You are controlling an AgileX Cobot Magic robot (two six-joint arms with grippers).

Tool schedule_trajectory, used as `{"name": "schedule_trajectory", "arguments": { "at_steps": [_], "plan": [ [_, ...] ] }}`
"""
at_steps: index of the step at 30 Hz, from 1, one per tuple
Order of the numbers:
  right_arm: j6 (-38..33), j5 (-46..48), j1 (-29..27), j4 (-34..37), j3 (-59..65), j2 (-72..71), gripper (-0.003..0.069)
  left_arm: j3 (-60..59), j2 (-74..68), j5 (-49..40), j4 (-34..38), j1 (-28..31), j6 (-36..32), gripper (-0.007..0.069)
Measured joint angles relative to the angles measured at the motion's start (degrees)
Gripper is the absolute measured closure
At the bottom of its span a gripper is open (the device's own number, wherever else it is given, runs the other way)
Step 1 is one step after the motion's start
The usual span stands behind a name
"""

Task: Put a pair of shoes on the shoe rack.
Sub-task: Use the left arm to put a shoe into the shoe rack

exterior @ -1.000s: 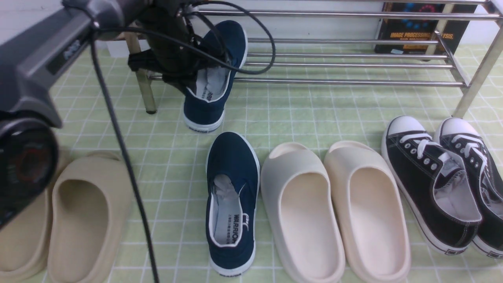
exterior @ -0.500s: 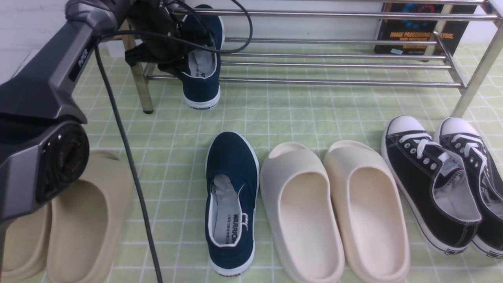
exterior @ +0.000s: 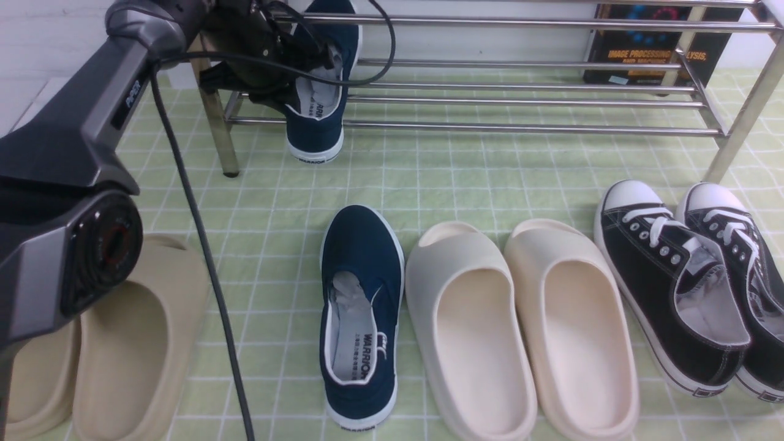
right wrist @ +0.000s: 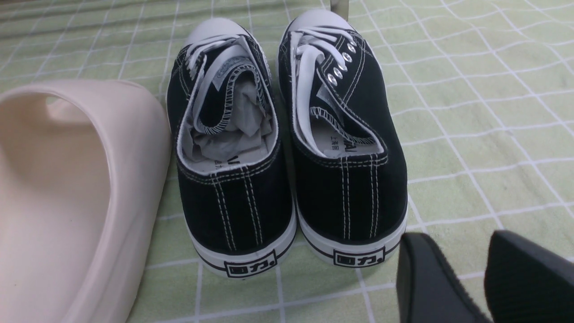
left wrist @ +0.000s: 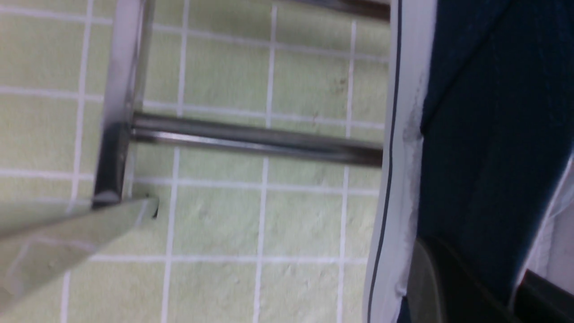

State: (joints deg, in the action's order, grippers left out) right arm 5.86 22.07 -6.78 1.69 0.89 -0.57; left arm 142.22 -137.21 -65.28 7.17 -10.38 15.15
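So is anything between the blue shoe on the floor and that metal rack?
Nothing visible. Only bare green mat lies between that blue shoe and the rack; the other blue shoe is further left, at the rack's end.

The far navy shoe point(exterior: 316, 125) is cropped at its toe.

Left gripper point(exterior: 293, 90) seemingly gripping navy shoe point(exterior: 318, 119), heel-down at left end of shoe rack point(exterior: 520, 128); second navy shoe point(exterior: 362, 257) on mat point(exterior: 490, 177)

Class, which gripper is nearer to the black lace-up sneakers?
Right. The right gripper hovers just behind the heels of the black sneakers; the left gripper is far off at the shoe rack, holding a navy shoe.
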Motion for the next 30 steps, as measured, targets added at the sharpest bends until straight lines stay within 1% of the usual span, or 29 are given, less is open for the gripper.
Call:
{"name": "schedule_trajectory", "arguments": {
  "at_steps": [5, 9, 12, 13, 14, 16, 18, 20, 22, 24, 27, 28, 30],
  "plan": [
    [0.0, 0.0, 0.0, 0.0, 0.0, 0.0, 0.0419, 0.0, 0.0, 0.8, -0.9, 0.0, 0.0, 0.0603],
    [0.0, 0.0, 0.0, 0.0, 0.0, 0.0, 0.0419, 0.0, 0.0, 1.0, -1.0, 0.0, 0.0, 0.0550],
    [0.0, 0.0, 0.0, 0.0, 0.0, 0.0, 0.0419, 0.0, 0.1, 2.5, -1.2, 0.0, 0.0, 0.0442],
    [0.0, 0.0, 0.0, 0.0, 0.0, 0.0, 0.0419, 0.0, 0.1, 2.5, -1.2, 0.0, 0.0, 0.0427],
    [0.0, 0.0, 0.0, 0.0, 0.0, 0.0, 0.0419, 0.2, 0.3, 2.2, -1.2, 0.1, 0.0, 0.0376],
    [0.0, 0.0, 0.0, 0.0, 0.0, 0.0, 0.0419, 0.5, 0.8, 1.0, -1.0, 0.1, 0.0, 0.0321],
    [0.0, 0.0, 0.0, 0.0, 0.0, 0.0, 0.0419, 0.7, 2.3, -2.2, -1.7, 0.1, -0.2, 0.0287],
    [0.0, 0.0, 0.0, 0.0, 0.0, 0.0, 0.0419, 0.7, 3.3, -4.0, -2.3, 0.1, -0.3, 0.0284],
    [0.0, 0.0, 0.0, 0.0, 0.0, 0.0, 0.0419, 0.7, 6.6, -6.3, -4.3, -0.2, -0.3, 0.0313],
    [0.0, 0.0, 0.0, 0.0, 0.0, 0.0, 0.0419, 0.0, 9.1, -6.3, -5.1, -0.3, -0.4, 0.0368],
    [0.0, 0.0, 0.0, 0.0, 0.0, 0.0, 0.0419, -3.0, 12.3, -6.4, -5.7, -1.5, -1.4, 0.0498],
    [0.0, 0.0, 0.0, 0.0, 0.0, 0.0, 0.0419, -3.0, 12.3, -6.4, -5.7, -1.7, -1.5, 0.0507],
    [0.0, 0.0, 0.0, 0.0, 0.0, 0.0, 0.0419, -8.1, 13.2, -6.3, -5.7, -4.1, -2.7, 0.0625]
  ]
}}
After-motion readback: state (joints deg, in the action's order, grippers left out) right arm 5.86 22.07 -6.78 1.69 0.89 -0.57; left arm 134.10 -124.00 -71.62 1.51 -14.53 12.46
